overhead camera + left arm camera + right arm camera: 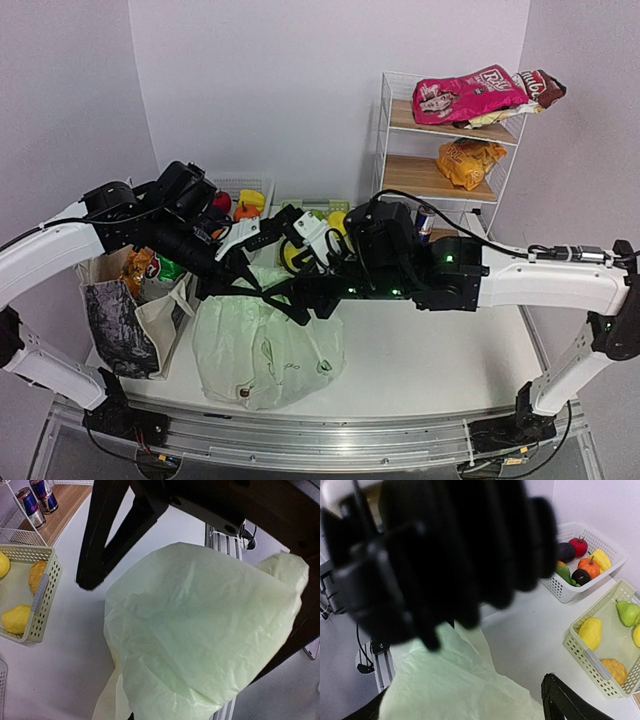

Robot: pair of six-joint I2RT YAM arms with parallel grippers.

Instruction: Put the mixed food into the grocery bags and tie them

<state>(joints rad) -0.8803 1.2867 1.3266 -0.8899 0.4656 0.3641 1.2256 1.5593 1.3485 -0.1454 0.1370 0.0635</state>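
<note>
Over the surface (430,360), left fingers (232,272) clench the pale-green bag (265,350) (its top); 2 right fingers (565,702) straddle it, released.

Top external: camera sitting high behind the arm bases, looking down and forward over the whole table (430,370) toward the far wall, wide and distant; left wrist: lens hanging close over the pale-green bag (200,630), facing the green basket (35,605) and the wire shelf (65,505) at the table's far right corner; right wrist: lens looking past a blurred black arm cover (455,550), very near it, toward the white basket (580,580) at the far edge; all three views are sharing the bag; both wrist views are sharing the green basket.
</note>
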